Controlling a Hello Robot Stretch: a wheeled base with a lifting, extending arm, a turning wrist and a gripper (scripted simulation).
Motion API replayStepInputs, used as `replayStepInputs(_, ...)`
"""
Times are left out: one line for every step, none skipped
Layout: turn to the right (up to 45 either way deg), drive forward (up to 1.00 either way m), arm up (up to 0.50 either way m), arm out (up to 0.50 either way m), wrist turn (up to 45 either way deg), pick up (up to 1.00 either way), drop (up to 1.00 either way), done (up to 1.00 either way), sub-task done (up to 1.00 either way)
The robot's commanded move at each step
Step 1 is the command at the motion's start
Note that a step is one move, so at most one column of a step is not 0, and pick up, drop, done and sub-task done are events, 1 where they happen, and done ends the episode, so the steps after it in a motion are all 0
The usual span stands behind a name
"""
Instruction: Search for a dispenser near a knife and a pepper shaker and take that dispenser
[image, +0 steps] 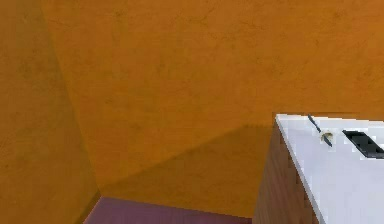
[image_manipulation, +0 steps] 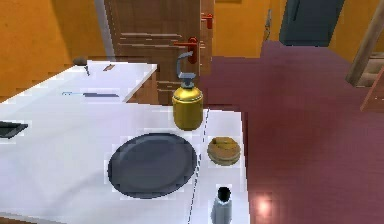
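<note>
You'll find the yellow dispenser (image_manipulation: 188, 106) on the white tabletop (image_manipulation: 60, 130), at 1 o'clock from the dark plate (image_manipulation: 152, 164); it looks hard, smooth and slippery, so grab its fat body, not the thin pump (image_manipulation: 184, 72), and you cannot tell what the fingers are doing

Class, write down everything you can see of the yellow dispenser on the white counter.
The dispenser has a squat, rounded yellow body that looks glossy, with a grey pump rising from its top on a narrow neck. It stands upright on the white countertop, close to the counter's edge. The dark round dish lies nearer the camera, and a small brown round thing sits lower right of it. Both are apart from the dispenser, and only the countertop touches it.
</note>
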Motion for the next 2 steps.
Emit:
replayStepInputs(0.0, 0.00, 0.50, 0.00, 0.0, 0.00, 0.00, 0.00, 0.00)
replayStepInputs(0.0, 0.00, 0.38, 0.00, 0.0, 0.00, 0.00, 0.00, 0.00)
